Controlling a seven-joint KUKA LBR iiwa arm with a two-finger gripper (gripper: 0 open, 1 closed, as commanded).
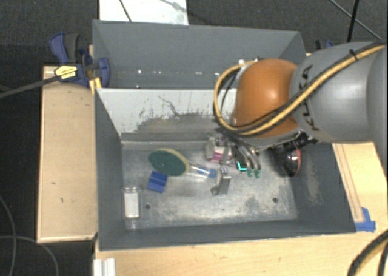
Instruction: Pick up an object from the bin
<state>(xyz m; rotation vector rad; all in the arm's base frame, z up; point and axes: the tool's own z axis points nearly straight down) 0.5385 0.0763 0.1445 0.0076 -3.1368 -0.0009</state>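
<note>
My claw (222, 182) hangs low over the middle of the bin (254, 207); I cannot tell whether it is spread or pressed together. Just to its left lies a brush (168, 162) with a round green head, its clear handle pointing at me. I judge that my likeliest pick: centre over the handle, turn across it, and descend squarely. Farther left lie a blue block (157, 181) and a clear vial (131, 201). A dark thing (291, 161) sits beyond my far side.

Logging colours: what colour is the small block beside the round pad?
The block is blue, clearest in the camera view.
</note>
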